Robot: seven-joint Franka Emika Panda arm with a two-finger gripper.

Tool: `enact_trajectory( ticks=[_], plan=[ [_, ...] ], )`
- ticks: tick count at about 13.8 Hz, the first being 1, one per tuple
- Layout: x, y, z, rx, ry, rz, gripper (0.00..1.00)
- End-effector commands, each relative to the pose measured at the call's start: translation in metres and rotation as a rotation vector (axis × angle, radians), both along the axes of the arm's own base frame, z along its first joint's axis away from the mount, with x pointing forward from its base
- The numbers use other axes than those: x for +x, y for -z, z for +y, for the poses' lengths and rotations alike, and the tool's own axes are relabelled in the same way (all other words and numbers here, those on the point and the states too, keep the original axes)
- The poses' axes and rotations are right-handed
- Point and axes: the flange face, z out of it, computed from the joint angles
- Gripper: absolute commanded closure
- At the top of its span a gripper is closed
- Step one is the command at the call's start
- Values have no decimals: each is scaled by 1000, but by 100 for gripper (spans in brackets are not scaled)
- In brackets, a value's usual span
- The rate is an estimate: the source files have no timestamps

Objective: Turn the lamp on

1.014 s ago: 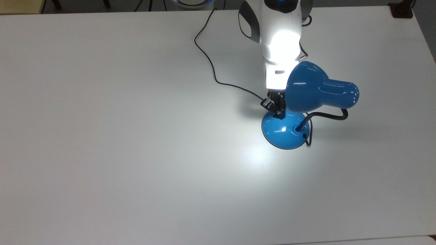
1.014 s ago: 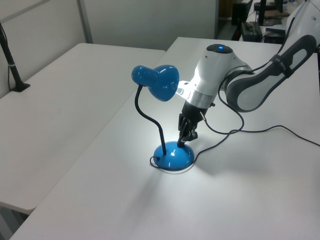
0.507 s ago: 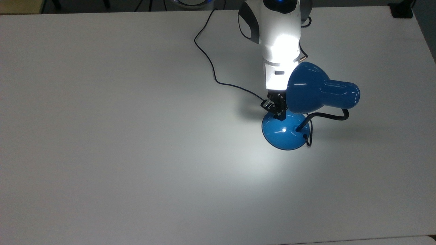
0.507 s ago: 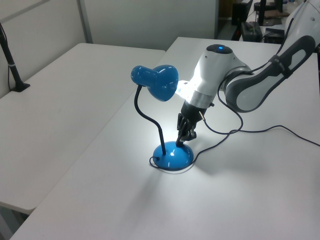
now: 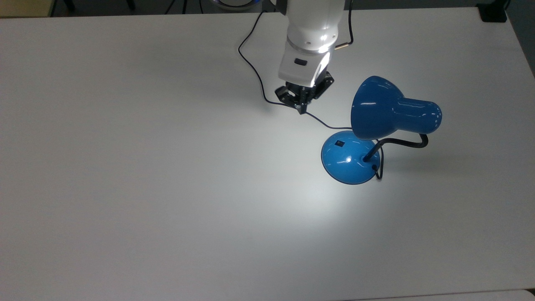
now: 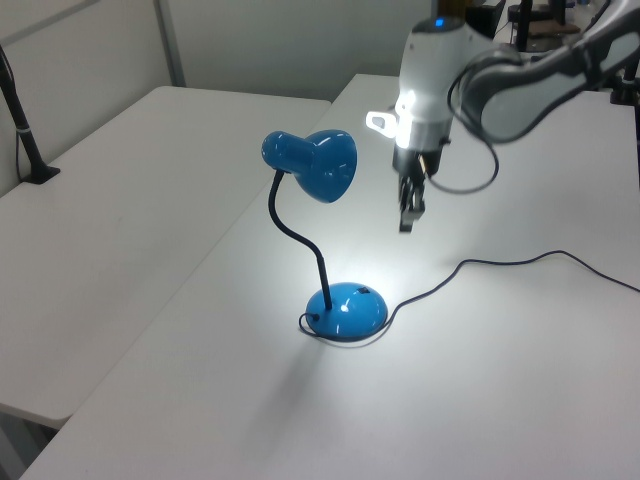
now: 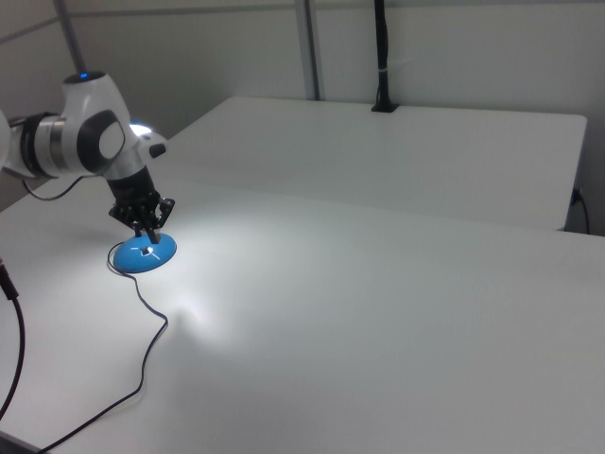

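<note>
White tabletop carried one blue desk lamp and one arm, and a bright pool of light lay on the table beside the lamp's base! The gripper hung in the air, clear of the lamp, up and toward the top view's left of the base, over the thin dark cord. Its fingers were drawn close together, gripping nothing and touching nothing.
</note>
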Motion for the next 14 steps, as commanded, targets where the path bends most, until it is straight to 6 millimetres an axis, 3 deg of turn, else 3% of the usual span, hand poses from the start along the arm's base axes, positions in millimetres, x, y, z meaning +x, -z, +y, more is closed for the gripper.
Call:
enact_trajectory(
  ticks=[1, 3, 4, 6, 8, 10, 14],
  plan=[
    [-23, -59, -70, -44, 220, 38, 98],
    [-30, -101, -114, -55, 310, 41, 98],
    [-32, -117, -127, -53, 337, 39, 97],
    [-41, -133, -147, -62, 376, 69, 78],
    [-50, -147, -159, -62, 397, 65, 35],
    [-53, -151, -170, -63, 418, 76, 0],
    [-50, -175, -183, -60, 442, 94, 0]
  ],
)
